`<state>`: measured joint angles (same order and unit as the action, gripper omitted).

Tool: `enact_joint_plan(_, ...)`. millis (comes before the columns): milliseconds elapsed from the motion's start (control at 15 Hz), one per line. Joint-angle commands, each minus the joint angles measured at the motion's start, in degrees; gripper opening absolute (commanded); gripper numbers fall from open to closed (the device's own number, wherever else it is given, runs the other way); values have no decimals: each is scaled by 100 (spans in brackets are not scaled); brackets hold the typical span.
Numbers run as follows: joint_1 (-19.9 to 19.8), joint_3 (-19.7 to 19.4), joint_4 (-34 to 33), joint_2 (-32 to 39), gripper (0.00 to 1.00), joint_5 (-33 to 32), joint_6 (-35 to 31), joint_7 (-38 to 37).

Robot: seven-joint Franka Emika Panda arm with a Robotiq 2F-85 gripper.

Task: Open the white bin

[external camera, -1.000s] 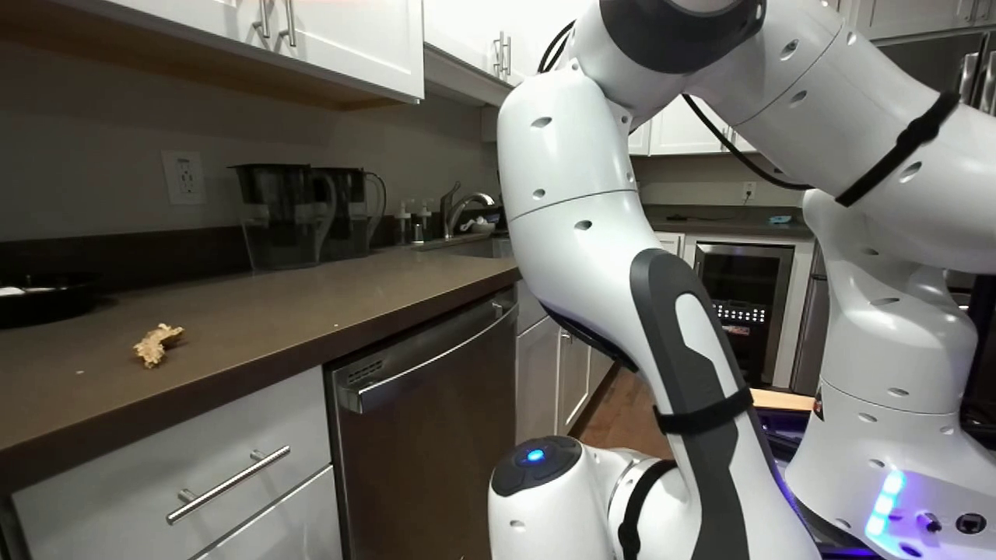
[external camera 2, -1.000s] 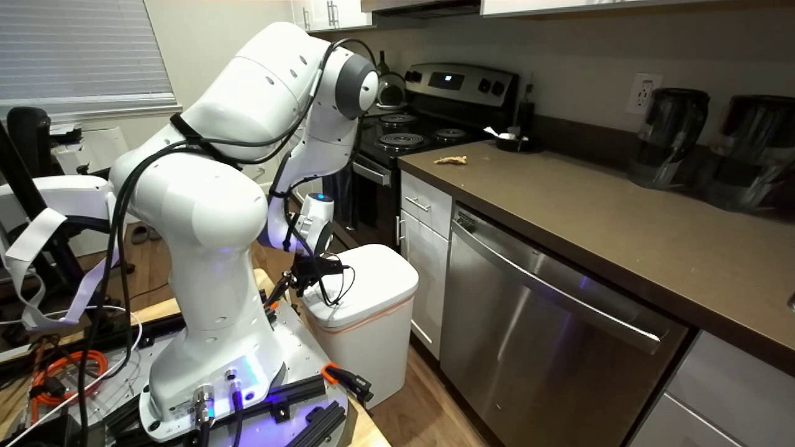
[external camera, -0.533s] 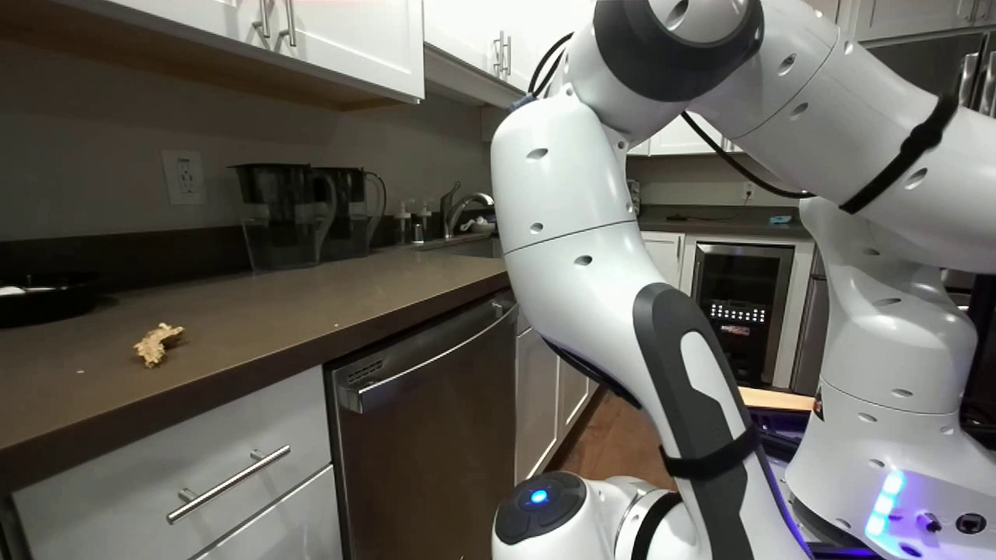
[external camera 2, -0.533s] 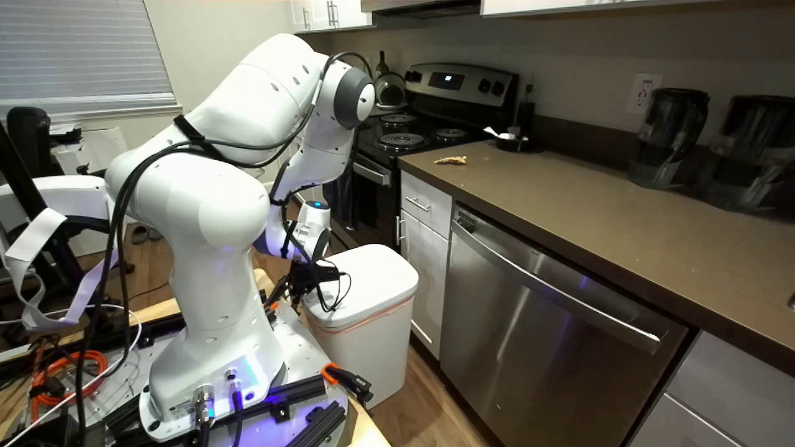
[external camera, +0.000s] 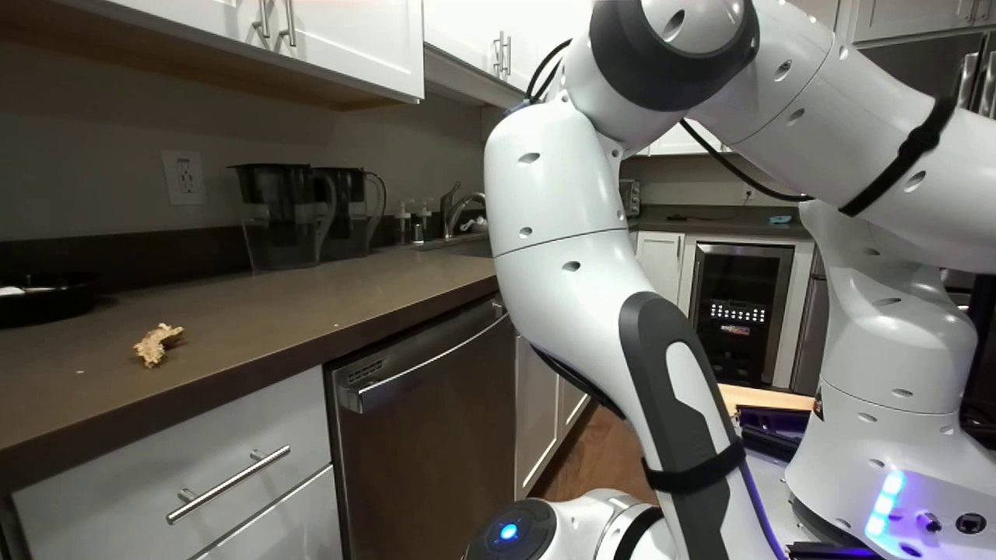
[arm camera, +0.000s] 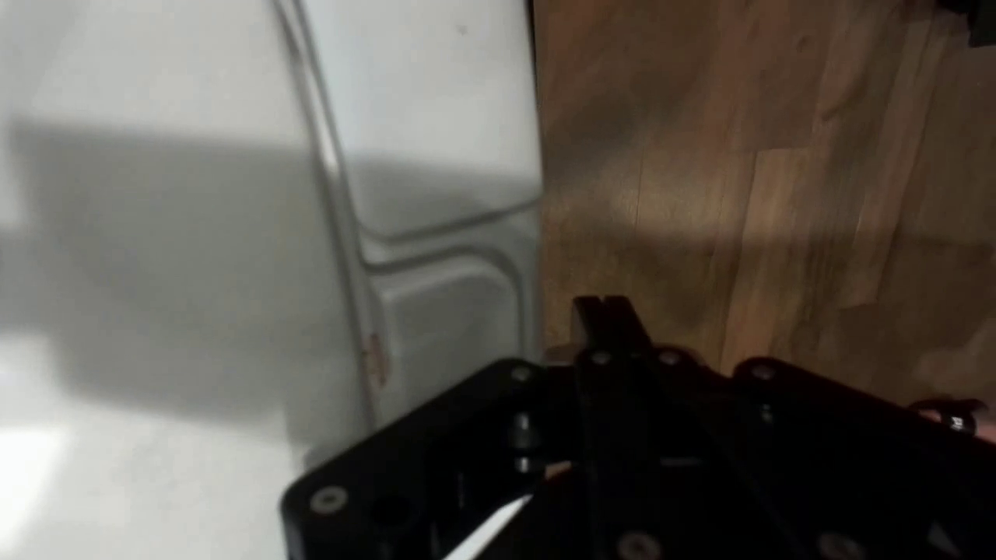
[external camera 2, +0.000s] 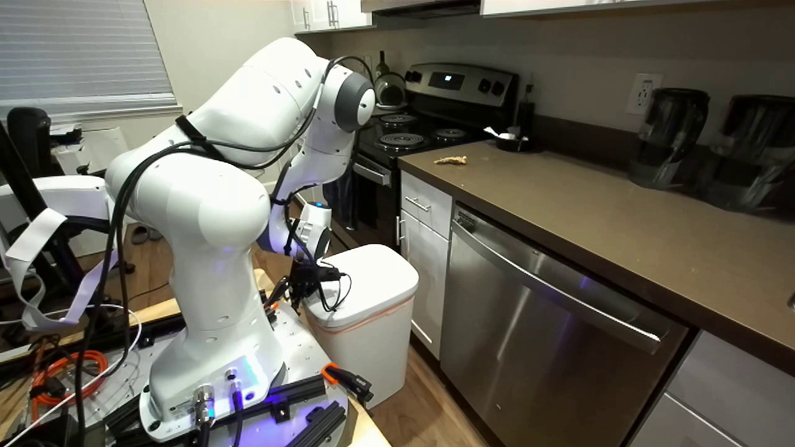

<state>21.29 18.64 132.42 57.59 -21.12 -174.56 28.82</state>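
Observation:
The white bin (external camera 2: 376, 351) stands on the floor beside the robot's base, and its flat white lid (external camera 2: 379, 273) is down. In the wrist view the bin's lid (arm camera: 179, 233) fills the left side. A seam and a rounded grey panel (arm camera: 455, 323) lie along its edge. My gripper (arm camera: 602, 300) has its black fingertips together with nothing between them. They appear just off the bin's edge, over the floor; I cannot tell whether they touch the bin. In an exterior view the gripper (external camera 2: 301, 288) is at the bin's near-left edge, its fingertips hard to make out.
The counter (external camera 2: 590, 198) with a dishwasher (external camera 2: 534, 323) below runs beside the bin. The stove (external camera 2: 397, 143) is behind. The robot's mounting table (external camera 2: 298, 347) with black rails is close to the bin. Wooden floor (arm camera: 778, 194) shows beside the bin.
The arm and gripper have moved down, mostly in the first half second, with a small sideways shift since. The bin and its lid look unchanged.

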Motion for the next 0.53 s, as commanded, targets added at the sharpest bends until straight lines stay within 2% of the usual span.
enact_joint_plan(0,-60,67,-123,-110,5,-127,465,-142)
enact_joint_plan(467,-276,266,-190,-359,5,-56,1019,-100)
